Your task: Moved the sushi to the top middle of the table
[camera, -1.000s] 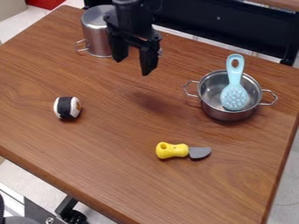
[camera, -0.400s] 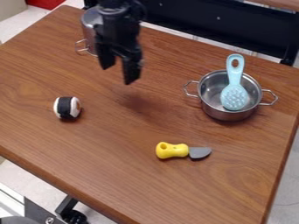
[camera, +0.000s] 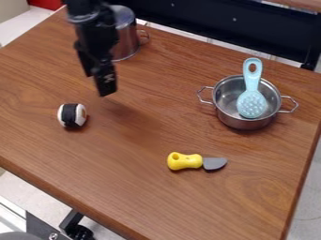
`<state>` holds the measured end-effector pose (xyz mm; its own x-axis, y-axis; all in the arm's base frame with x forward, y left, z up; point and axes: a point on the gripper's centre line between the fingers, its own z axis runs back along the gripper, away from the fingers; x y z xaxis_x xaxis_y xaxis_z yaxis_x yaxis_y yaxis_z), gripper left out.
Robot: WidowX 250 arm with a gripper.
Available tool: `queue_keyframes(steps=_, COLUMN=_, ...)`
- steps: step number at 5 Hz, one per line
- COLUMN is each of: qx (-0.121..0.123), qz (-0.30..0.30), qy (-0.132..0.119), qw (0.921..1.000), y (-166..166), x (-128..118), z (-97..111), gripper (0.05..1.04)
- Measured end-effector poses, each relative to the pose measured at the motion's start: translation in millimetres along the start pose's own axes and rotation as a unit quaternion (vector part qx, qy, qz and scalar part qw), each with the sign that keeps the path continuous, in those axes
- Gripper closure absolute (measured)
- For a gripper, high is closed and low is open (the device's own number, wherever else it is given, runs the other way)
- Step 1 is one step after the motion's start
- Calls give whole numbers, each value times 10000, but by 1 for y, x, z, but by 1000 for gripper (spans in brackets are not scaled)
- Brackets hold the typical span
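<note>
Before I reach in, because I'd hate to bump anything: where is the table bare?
Between sushi and knife, and below the knife to the near edge. Crowded: upper left, where the gripper hangs by the tall pot, and right, at the wide pot with the brush.

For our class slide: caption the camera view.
Black robot hand above a brown wooden table, near black-and-white toy sushi.

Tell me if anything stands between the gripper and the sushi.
Nothing visible does: the gripper hangs up and right of the sushi in the picture, and the tall metal pot stands beyond it, off that line.
</note>
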<state>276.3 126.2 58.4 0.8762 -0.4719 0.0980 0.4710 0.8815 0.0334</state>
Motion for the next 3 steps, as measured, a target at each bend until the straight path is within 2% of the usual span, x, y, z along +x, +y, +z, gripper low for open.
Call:
queue_keyframes(steps=1, qx=32, qz=-257, qy=-25, qw=9997, y=7, x=-12, z=-2, gripper=84)
queue_keyframes(steps=2, qx=96, qz=-642, qy=-44, qw=9979, y=3, x=-27, z=-17, gripper=84)
queue_keyframes(steps=3, qx=306, qz=-811, qy=-134, qw=9961, y=0, x=-34, z=-19, gripper=84)
